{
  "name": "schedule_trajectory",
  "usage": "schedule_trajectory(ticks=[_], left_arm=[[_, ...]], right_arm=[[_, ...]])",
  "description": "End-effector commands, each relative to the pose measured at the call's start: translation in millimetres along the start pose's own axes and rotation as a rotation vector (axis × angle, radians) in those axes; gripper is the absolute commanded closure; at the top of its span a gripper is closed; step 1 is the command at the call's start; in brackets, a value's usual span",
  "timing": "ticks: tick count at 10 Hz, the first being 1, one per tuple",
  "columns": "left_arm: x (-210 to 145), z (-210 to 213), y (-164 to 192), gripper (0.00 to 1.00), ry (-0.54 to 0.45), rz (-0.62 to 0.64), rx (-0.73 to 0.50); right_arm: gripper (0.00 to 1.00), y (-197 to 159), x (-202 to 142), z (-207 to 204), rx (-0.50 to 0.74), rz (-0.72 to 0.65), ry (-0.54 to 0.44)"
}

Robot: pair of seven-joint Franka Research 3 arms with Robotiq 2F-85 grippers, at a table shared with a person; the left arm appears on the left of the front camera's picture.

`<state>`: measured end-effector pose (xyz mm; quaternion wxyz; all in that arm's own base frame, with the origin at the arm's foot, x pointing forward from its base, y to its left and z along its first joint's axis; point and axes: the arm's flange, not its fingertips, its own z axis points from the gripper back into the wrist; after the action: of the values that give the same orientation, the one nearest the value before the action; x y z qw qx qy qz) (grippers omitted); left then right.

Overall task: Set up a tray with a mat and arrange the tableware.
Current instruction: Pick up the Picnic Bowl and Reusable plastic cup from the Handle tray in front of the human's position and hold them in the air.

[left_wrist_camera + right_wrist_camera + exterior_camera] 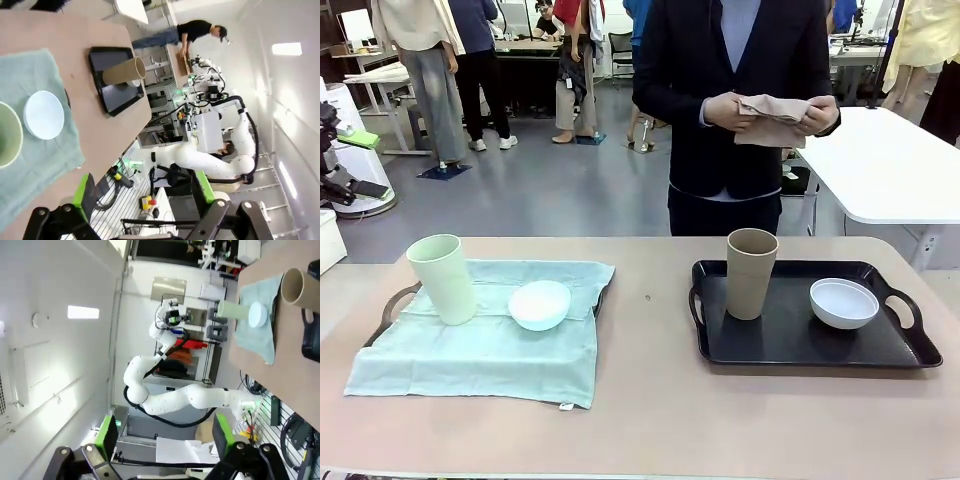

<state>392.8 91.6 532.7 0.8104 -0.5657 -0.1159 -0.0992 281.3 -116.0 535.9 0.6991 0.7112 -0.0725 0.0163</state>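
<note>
The brown cup stands up on the right tray, nearer the wide-open right tool than the wide-open left tool.

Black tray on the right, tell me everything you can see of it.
The black tray is rectangular with rounded corners, a raised rim and a cut-out handle at each short end; it looks like glossy plastic. It lies flat on the table, with no mat in it. A brown-tan cup stands upright on its left part and a white bowl sits on its right part.
</note>
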Motion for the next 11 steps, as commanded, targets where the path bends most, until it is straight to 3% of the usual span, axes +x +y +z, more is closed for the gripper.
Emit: schedule_trajectory(ticks=[1,11], left_arm=[[21.6,-12.4,6.7,0.00,0.046,-0.001,0.021],[21.6,-12.4,6.7,0.00,0.046,-0.001,0.021]], right_arm=[[0.00,12.6,5.9,-18.3,0.028,0.049,0.073],[0.00,12.6,5.9,-18.3,0.028,0.049,0.073]])
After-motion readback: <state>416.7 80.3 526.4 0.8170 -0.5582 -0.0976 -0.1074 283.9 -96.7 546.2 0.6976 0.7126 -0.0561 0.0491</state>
